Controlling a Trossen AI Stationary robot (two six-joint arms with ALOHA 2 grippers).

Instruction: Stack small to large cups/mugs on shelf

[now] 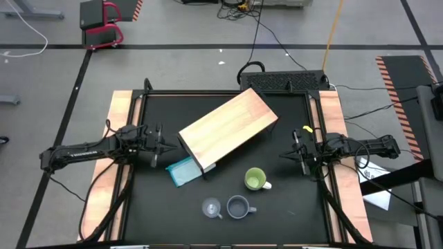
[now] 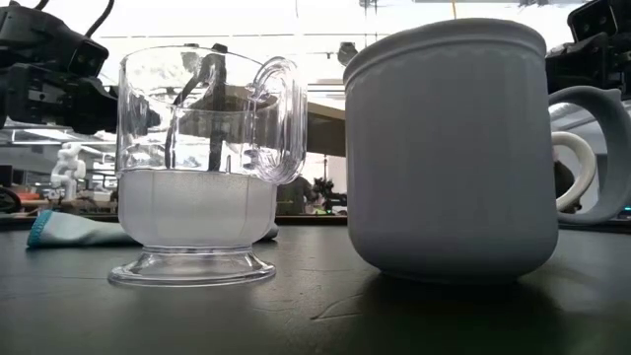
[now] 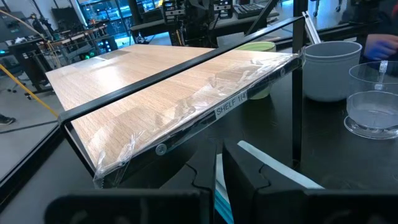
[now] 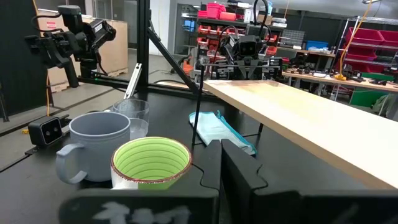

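The light-wood shelf (image 1: 228, 130) stands slantwise at the table's middle on thin black legs. It also shows in the left wrist view (image 3: 161, 87) and the right wrist view (image 4: 311, 118). The light-green mug (image 1: 255, 180) stands upright near it, toward the near right. The grey-blue mug (image 1: 238, 207) and the small clear glass cup (image 1: 211, 207) stand side by side near the front edge. My left gripper (image 1: 166, 146) is shut and empty, left of the shelf. My right gripper (image 1: 285, 155) is shut and empty, right of the green mug.
A flat teal cloth (image 1: 183, 171) lies on the table at the shelf's near left corner. Light wood strips (image 1: 119, 138) border the black table on the left and right. In the low view the glass cup (image 2: 202, 168) and grey-blue mug (image 2: 449, 148) fill the foreground.
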